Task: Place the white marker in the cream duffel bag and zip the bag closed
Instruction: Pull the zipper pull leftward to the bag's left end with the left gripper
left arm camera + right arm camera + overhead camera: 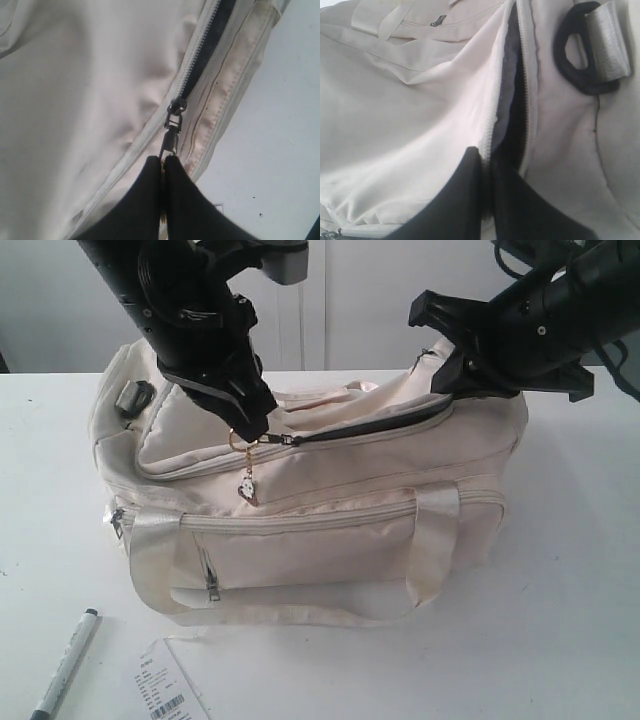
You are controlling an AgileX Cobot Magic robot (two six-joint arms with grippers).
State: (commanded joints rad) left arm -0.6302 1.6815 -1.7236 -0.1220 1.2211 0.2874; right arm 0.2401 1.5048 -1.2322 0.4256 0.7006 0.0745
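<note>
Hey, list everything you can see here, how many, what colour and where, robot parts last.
table: one, white, under everything
duffel bag: one, cream, middle of the table, top zip partly open
zipper pull: one, metal, on the top zip
charm: one, gold, hanging from the zipper pull
marker: one, white with dark cap, on the table in front of the bag, left-arm side
paper tag: one, white with barcode, on the table beside the marker
left gripper: one, black, shut on the zipper pull
right gripper: one, black, shut on the bag's edge beside the open zip
</note>
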